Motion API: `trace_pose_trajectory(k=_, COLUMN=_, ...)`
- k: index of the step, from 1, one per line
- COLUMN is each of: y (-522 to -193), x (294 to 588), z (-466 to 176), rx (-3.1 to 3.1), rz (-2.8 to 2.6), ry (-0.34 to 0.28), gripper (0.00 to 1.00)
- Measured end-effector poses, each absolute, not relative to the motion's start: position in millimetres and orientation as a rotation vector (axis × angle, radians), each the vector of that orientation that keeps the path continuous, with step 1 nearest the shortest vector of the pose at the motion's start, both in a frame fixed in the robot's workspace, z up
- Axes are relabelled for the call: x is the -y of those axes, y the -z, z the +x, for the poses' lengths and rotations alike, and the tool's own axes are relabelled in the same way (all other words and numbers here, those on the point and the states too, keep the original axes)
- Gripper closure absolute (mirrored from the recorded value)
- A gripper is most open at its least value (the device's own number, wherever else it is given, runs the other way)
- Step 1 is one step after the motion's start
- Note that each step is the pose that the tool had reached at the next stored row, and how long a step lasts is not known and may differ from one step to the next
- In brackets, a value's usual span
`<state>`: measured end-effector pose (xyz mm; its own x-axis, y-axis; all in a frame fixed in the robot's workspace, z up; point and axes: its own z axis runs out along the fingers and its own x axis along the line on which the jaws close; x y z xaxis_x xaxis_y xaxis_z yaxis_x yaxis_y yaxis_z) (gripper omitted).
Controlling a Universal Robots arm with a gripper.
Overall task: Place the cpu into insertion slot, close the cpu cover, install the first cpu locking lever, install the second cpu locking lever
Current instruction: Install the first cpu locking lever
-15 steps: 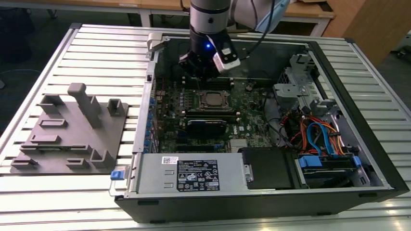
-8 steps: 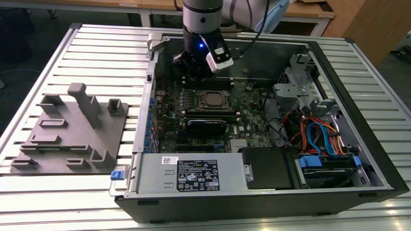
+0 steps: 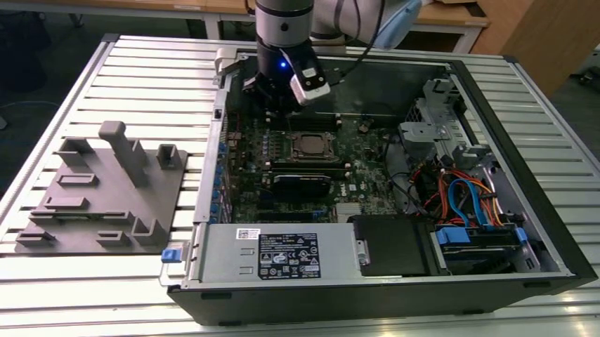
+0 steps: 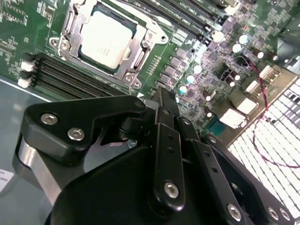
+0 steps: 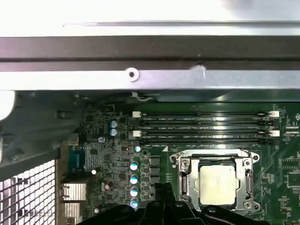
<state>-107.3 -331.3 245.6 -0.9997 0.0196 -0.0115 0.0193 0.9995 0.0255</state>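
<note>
In the exterior view, the arm comes down at the upper middle of the frame into an open computer case that lies on the slatted bench. The gripper hangs over the far edge of the green motherboard, near the insertion slot but short of it. The cpu sits in that slot at the centre of the board, its silver top showing. A grey fixture block lies well apart at the exterior view's left.

In the second wrist view, the jaws look closed together with nothing held between them. Their tips are above the board, between the socket and a cluster of capacitors. The cpu lies flat in its socket, and the cpu cover lies down around it, framing the top. Black memory slots run just beside the socket.

In the first wrist view, the gripper sits just beside the covered cpu. A thin locking lever runs along a socket edge crosswise to the memory slots. I cannot tell whether it is hooked.

The chip and cover steps look done, so the lever work seems to be in hand. Doing it well likely means pressing with the closed tips on the lever's free end only, keeping off the capacitors and the chip top, and carrying it fully under its catch.
</note>
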Motion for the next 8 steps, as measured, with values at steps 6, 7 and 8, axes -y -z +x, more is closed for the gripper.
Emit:
trace_pose_trajectory(k=6, y=-247.9, x=326.5, z=-108.3, rx=-3.129, rz=0.03, ry=-0.04, gripper=0.9)
trace_pose_trajectory(k=7, y=-248.1, x=325.7, z=-108.4, rx=-3.129, rz=0.03, ry=-0.04, gripper=0.9)
trace_pose_trajectory(k=8, y=-248.5, x=324.8, z=-108.5, rx=-3.129, rz=0.03, ry=-0.04, gripper=0.9)
